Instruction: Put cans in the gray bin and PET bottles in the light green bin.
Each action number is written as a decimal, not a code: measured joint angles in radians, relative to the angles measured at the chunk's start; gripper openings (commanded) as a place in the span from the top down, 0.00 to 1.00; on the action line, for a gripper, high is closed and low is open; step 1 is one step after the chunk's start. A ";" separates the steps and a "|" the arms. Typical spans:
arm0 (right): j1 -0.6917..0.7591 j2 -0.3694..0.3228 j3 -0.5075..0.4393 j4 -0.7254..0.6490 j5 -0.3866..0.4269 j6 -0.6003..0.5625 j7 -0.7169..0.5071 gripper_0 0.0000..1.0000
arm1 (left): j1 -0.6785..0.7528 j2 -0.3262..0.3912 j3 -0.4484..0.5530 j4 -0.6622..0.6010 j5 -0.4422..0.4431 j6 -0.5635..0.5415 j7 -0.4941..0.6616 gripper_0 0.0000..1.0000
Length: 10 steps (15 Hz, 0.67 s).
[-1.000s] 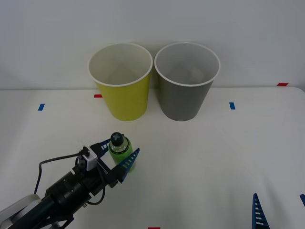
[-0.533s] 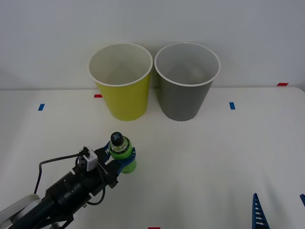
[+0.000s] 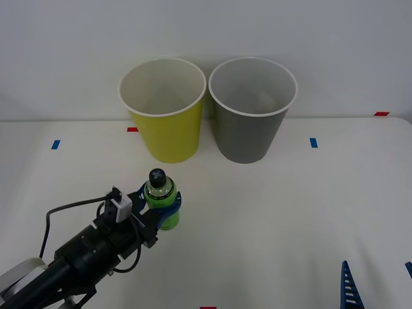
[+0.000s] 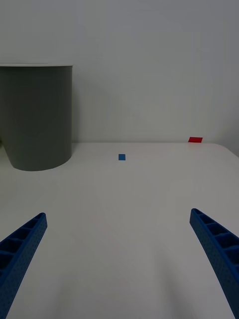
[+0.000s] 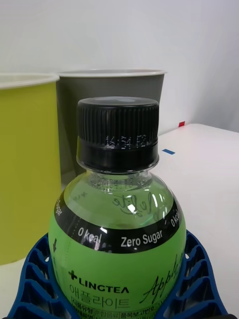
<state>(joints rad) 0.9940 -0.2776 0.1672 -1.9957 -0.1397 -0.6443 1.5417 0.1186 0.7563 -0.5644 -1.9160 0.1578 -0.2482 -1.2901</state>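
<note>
left pincer (image 3: pixel 159 207) clamped on the green bottle (image 3: pixel 160 201) — grasp made; next, lift toward the light green bin (image 3: pixel 163 111) beyond it.

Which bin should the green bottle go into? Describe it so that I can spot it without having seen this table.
Two tapered bins stand side by side at the white table's far edge, against the wall. The light green bin is on the robot's left, straight beyond the bottle in the left gripper; its neighbour, the gray bin, is dark.
</note>
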 measured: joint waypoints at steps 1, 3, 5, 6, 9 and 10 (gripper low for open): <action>0.000 0.000 0.000 0.000 0.000 0.000 0.000 0.00 | 0.039 0.005 0.039 -0.073 -0.015 0.068 0.000 1.00; 0.000 0.000 0.000 0.000 0.000 0.000 0.000 0.00 | 0.090 0.008 0.101 -0.178 -0.030 0.178 0.000 1.00; 0.000 0.000 0.000 0.000 0.000 0.000 0.000 0.01 | 0.125 0.008 0.152 -0.282 -0.032 0.295 0.000 1.00; 0.000 0.000 0.000 0.000 0.000 0.000 0.000 0.00 | 0.139 0.008 0.177 -0.332 -0.030 0.367 0.000 1.00; 0.000 0.000 0.000 0.000 0.000 0.000 0.000 0.01 | 0.163 -0.001 0.262 -0.466 -0.023 0.551 -0.003 1.00; 0.000 0.000 0.000 0.000 0.000 0.000 0.000 0.00 | 0.165 -0.009 0.285 -0.503 -0.021 0.607 -0.004 1.00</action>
<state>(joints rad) 0.9940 -0.2777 0.1672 -1.9957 -0.1397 -0.6443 1.5416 0.2834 0.7474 -0.2797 -2.4192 0.1369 0.3589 -1.2945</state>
